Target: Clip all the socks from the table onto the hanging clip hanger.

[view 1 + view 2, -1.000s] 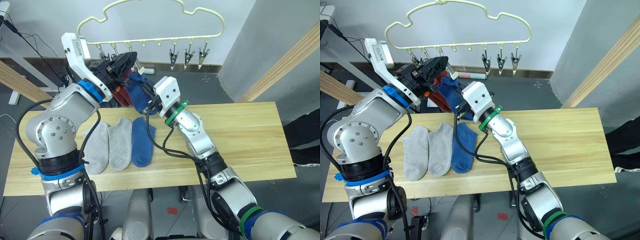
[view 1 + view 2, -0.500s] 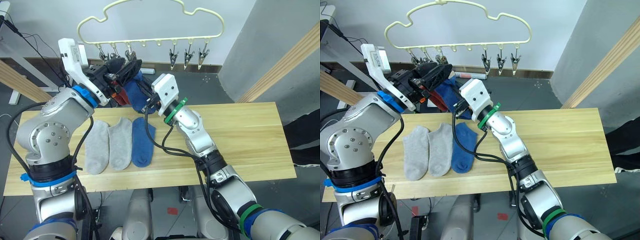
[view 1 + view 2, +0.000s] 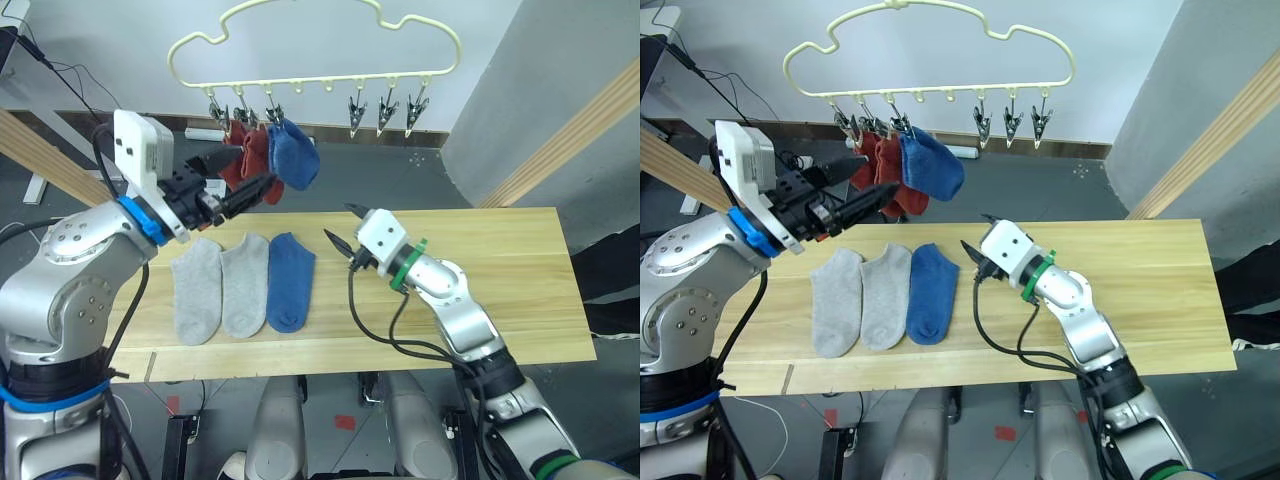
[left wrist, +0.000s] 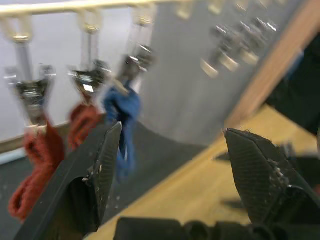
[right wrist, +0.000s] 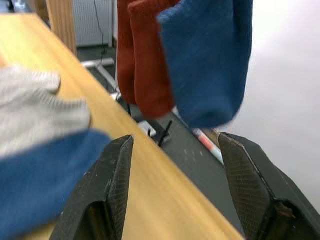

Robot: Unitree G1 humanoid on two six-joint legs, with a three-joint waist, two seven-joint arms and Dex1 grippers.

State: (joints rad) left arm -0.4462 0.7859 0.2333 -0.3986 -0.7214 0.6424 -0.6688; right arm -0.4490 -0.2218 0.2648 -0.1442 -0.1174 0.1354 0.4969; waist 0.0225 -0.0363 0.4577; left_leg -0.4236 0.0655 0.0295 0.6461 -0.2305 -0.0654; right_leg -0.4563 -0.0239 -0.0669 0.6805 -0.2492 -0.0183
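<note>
Blue sock (image 3: 292, 156) clipped, beside left tool (image 3: 243, 193)

A robot test room or lab is suggested rather than a home. Beyond the left gripper (image 3: 250, 190), loose black cables (image 3: 62, 84) are seen trailing over a dark grey floor (image 3: 420, 180) along a plain white wall (image 3: 120, 50), and a bare wooden beam (image 3: 560, 140) is set aslant beyond the right gripper (image 3: 342, 226). A plain plank table (image 3: 520, 290) is placed under both grippers, with a clip hanger (image 3: 310, 60) hung above them.
</note>
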